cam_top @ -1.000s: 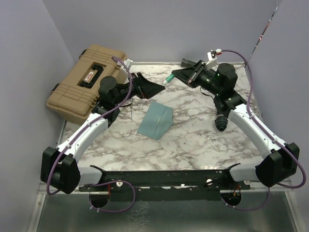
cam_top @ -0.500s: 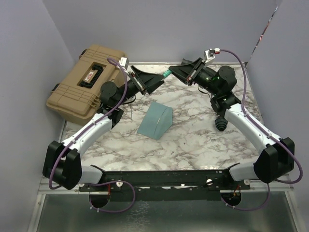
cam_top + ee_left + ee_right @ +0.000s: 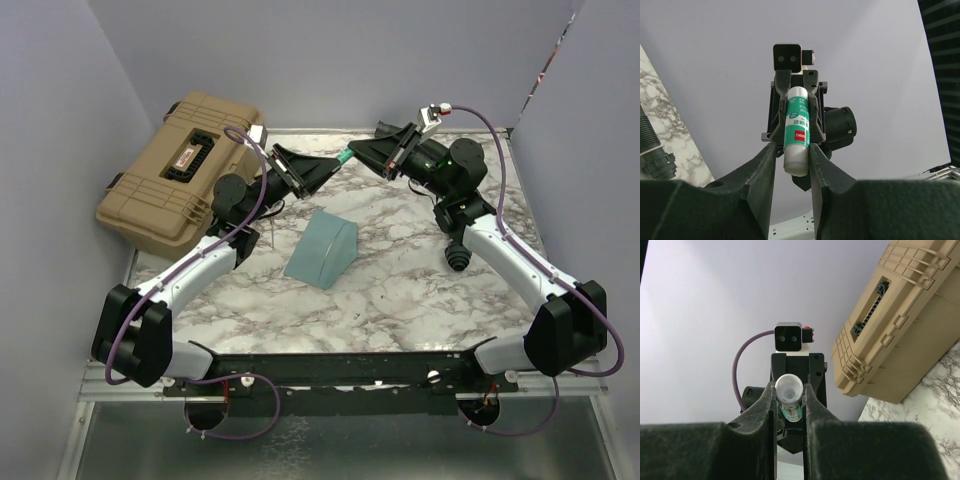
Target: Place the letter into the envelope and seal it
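The teal envelope (image 3: 322,250) lies mid-table, bulging up like a tent. The letter is hidden from every view. Both arms are raised at the back, tips meeting. My right gripper (image 3: 354,151) (image 3: 789,388) is shut on a green-and-white glue stick (image 3: 345,158) (image 3: 791,410), whose hollow white end faces the right wrist camera. My left gripper (image 3: 334,165) (image 3: 792,152) straddles the stick's (image 3: 796,125) white cap end. Its jaws are narrowed round the cap; one finger is against it and a thin gap shows at the other.
A tan hard case (image 3: 180,170) (image 3: 900,325) sits at the back left, half off the marble tabletop (image 3: 400,290). A small black ribbed object (image 3: 458,255) stands beside the right arm. Lilac walls close in the back and both sides.
My left gripper rose and turned beside the right gripper, then narrowed its wide-open jaws around the glue stick's cap. The right gripper kept its hold and shifted slightly.
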Motion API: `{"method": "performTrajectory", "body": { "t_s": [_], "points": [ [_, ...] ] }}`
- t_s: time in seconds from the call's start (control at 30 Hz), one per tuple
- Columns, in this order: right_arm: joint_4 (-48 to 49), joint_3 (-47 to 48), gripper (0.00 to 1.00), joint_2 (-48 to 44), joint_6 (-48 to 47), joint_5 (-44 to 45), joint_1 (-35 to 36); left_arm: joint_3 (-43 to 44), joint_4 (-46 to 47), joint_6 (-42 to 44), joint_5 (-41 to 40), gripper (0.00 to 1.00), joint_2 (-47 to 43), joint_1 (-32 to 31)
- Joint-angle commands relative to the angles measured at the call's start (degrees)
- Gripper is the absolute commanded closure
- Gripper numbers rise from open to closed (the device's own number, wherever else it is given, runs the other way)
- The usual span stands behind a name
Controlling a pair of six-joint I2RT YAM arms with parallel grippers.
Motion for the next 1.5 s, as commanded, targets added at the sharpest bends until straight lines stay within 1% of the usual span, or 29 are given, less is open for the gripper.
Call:
{"method": "performTrajectory", "body": {
  "t_s": [0.0, 0.17, 0.33, 0.4, 0.43, 0.5, 0.53, 0.7, 0.77, 0.83, 0.97, 1.1, 1.17, 1.3, 1.47],
  "points": [
    [1.7, -1.3, 0.99, 0.1, 0.3, -1.9, 0.1, -0.9, 2.9, 0.2, -2.8, 0.68, 0.9, -0.1],
    [0.6, -1.5, 0.99, -0.2, -0.6, -1.7, 0.1, 0.1, 3.3, 0.3, -2.0, 0.77, 1.7, -0.1],
    [-2.1, -1.2, 0.98, -0.9, -2.2, -0.3, 0.0, -0.1, 3.3, -1.3, -2.3, 0.87, 2.0, -0.1],
    [-2.2, -1.0, 0.96, -0.8, -2.5, -0.5, 0.0, 0.1, 3.3, -1.6, -1.8, 0.9, 2.0, -0.1],
    [-2.2, -1.0, 0.94, -0.7, -2.5, -0.5, 0.0, 0.1, 3.3, -1.5, -1.6, 0.94, 1.9, -0.1],
    [-1.9, -1.0, 0.83, -0.5, -2.3, -0.8, 0.0, 0.0, 3.4, -1.4, -1.4, 0.99, 1.9, -0.1],
    [-1.9, -1.1, 0.76, -0.6, -2.3, -0.8, 0.0, 0.0, 3.3, -1.4, -1.2, 1.0, 1.8, -0.1],
    [-2.2, -0.6, 0.44, -0.4, -2.8, -3.0, 0.0, 0.6, 3.2, -0.5, 0.6, 1.0, 2.4, 0.0],
    [-3.9, 0.2, 0.35, -0.3, -4.1, -5.2, -0.3, 1.1, 3.0, -0.1, 1.9, 1.0, 2.8, 0.3],
    [-6.5, 1.2, 0.31, -0.1, -6.1, -8.3, -0.7, 1.9, 2.3, 0.7, 3.9, 1.0, 3.3, 0.7],
    [-12.2, 4.6, 0.3, 1.1, -9.7, -16.4, -1.1, 4.3, 0.7, 1.7, 9.2, 1.0, 4.8, 1.1],
    [-12.4, 5.4, 0.31, 0.8, -10.5, -21.3, -1.2, 7.1, -1.0, 1.9, 15.1, 1.0, 6.7, 1.1],
    [-12.9, 5.7, 0.32, 0.5, -10.7, -22.1, -1.6, 8.1, -1.9, 2.1, 17.1, 1.0, 7.0, 1.2],
    [-12.5, 6.0, 0.38, -0.2, -10.5, -23.3, -2.1, 8.5, -2.8, 2.3, 18.4, 1.0, 6.5, 2.0],
    [-11.5, 6.9, 0.38, 0.3, -8.1, -23.0, -3.2, 10.5, -4.0, 1.4, 19.7, 1.0, 6.3, 2.7]
  ]
}}
